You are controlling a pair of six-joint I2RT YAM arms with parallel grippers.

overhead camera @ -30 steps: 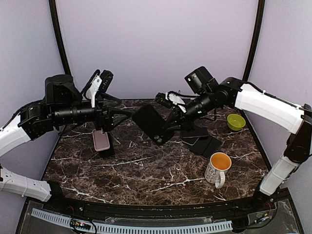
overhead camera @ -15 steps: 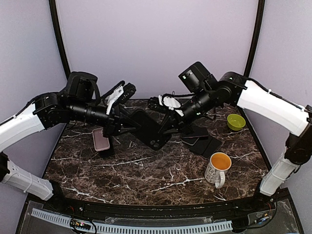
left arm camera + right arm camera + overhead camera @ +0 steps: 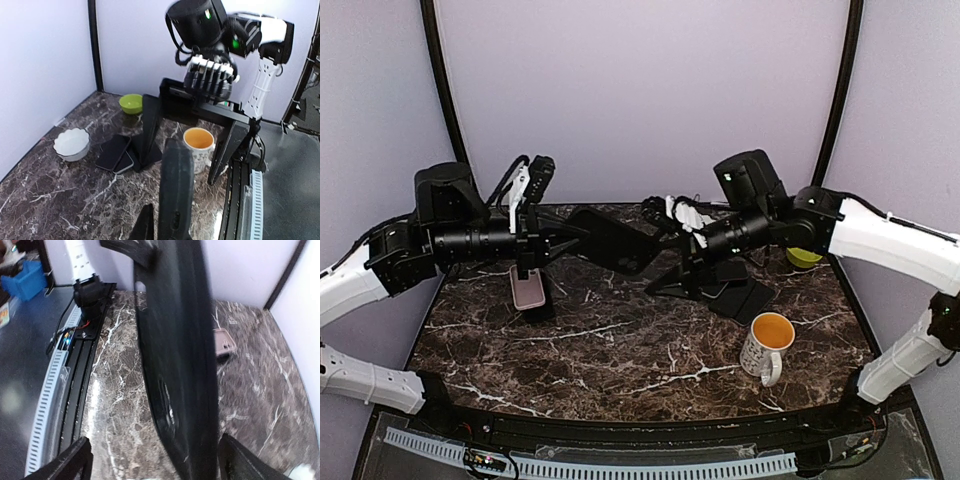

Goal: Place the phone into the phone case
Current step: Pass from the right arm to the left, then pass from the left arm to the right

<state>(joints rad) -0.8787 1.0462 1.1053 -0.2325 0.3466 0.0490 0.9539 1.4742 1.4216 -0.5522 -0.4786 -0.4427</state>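
Observation:
A black phone-sized slab (image 3: 605, 238) with side buttons hangs above the table's middle. I cannot tell whether it is the bare phone or a case. My left gripper (image 3: 563, 238) is shut on its left end. In the left wrist view the slab (image 3: 176, 185) rises edge-on from my jaws (image 3: 167, 232). My right gripper (image 3: 658, 246) stands open around the slab's other end. In the right wrist view its fingertips (image 3: 67, 460) sit wide of the slab (image 3: 180, 365) without touching it. A pink phone case (image 3: 528, 288) leans on a small stand at the left.
Right of centre, a black stand (image 3: 738, 297) has two dark phones (image 3: 114, 152) lying by it. A white mug (image 3: 767, 345) with an orange inside stands at front right. A green bowl (image 3: 804, 249) is at back right. A white bowl (image 3: 72, 144) sits by the back wall.
My left gripper reached in and shut on the black slab. My right gripper, which held it before, has opened and let go. The slab now lies higher and further left.

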